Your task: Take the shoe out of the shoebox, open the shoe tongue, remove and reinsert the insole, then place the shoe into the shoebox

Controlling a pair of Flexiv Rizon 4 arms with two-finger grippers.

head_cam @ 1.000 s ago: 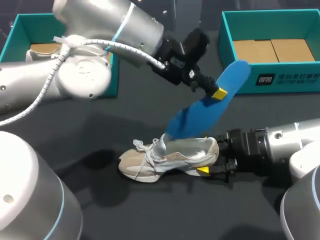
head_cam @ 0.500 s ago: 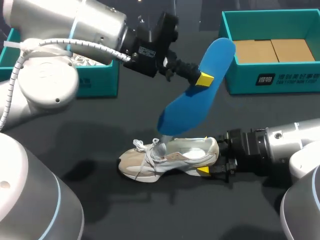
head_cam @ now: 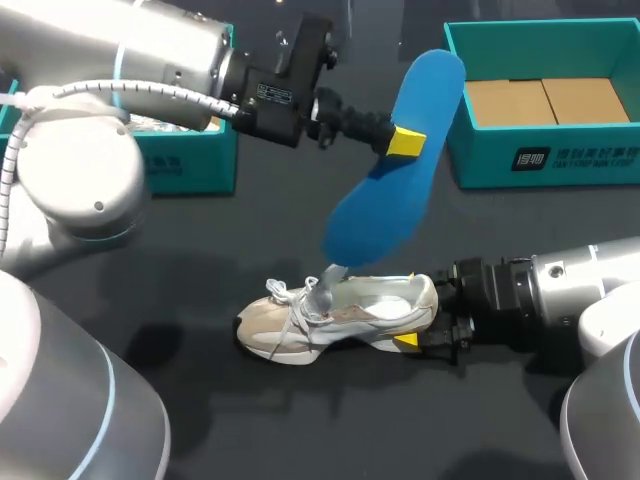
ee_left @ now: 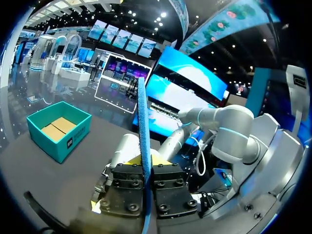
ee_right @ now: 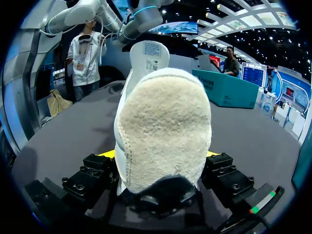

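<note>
At the middle of the table (head_cam: 210, 250) the shoe (head_cam: 335, 318) stands on its sole, toe toward 9 o'clock and heel toward 3 o'clock. The right gripper (head_cam: 415, 338) is clenched on that heel. At 12 o'clock from the shoe the blue insole (head_cam: 395, 165) hangs in the air, lower tip near the tongue, pinched on both faces by the left gripper (head_cam: 405, 142). An open teal shoebox (head_cam: 545, 160) sits at 2 o'clock, a second box (head_cam: 190, 165) at 10 o'clock.

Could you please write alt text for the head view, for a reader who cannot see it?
The left hand holds a blue insole tilted in the air above a beige shoe on the table, while the right hand grips the shoe's heel. Two teal shoeboxes stand farther back.
</note>
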